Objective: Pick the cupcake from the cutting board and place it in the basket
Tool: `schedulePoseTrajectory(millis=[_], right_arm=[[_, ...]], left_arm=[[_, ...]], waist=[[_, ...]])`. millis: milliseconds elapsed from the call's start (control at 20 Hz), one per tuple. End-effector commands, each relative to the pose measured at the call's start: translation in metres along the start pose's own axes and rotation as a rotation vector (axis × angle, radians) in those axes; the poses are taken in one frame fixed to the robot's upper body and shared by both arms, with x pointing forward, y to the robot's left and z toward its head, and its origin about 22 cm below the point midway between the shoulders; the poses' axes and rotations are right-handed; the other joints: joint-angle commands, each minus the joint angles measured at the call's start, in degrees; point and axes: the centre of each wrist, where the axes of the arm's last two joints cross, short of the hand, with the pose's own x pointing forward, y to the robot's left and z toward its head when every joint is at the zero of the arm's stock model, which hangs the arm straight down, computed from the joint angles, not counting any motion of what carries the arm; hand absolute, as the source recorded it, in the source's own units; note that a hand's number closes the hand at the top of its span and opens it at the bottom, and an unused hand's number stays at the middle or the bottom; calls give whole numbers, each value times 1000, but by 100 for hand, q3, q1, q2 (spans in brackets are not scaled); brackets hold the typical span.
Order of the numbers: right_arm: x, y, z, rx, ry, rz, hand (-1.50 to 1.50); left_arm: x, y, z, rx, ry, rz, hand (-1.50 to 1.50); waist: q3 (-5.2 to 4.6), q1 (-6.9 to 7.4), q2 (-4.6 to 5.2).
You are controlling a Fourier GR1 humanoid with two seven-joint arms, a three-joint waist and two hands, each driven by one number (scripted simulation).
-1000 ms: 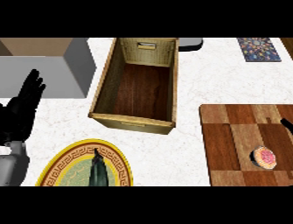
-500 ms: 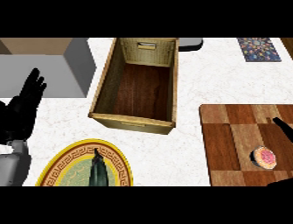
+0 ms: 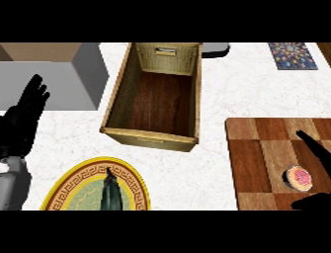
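Since a moment ago the right hand has slid in from the board's right edge and now sits around the cupcake: its fingers stretch straight past the upper side of it, the thumb shows below near the lower edge, and the two stand wide apart with nothing held. That reads to me as the reach nearly done and the closing not yet begun. The cupcake rests on the cutting board, toward the lower middle of its visible part. The basket stands to the left across a strip of bare counter, so the carry looks short, though its near wall must be cleared. A patterned plate with a dark object on it lies lower left; a grey box sits upper left. The left hand rests open, fingers up, at the left edge.
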Motion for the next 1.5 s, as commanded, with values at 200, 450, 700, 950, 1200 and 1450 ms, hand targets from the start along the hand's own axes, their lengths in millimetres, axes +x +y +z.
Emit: schedulePoseTrajectory(millis=[200,450,700,950,1200,1450], right_arm=[[-25,31,7,147,-48,36,150],[-10,41,0,176,-90,34,150],[-2,50,-6,156,-100,34,150],[136,141,-1,301,-423,78,150],[178,171,19,396,-485,124,150],[206,196,56,351,-528,-83,150]], left_arm=[[-18,7,5,20,0,-13,0],[-5,-21,-6,3,-10,-18,0],[-24,-19,5,2,-2,-13,0],[-6,-24,-4,-35,-24,0,0],[-3,-25,-6,-68,-22,-1,0],[-12,-22,-2,-43,0,-4,0]], waist=[[3,0,5],[3,-43,6],[1,-8,7],[-22,363,32],[0,495,36],[32,310,25]])
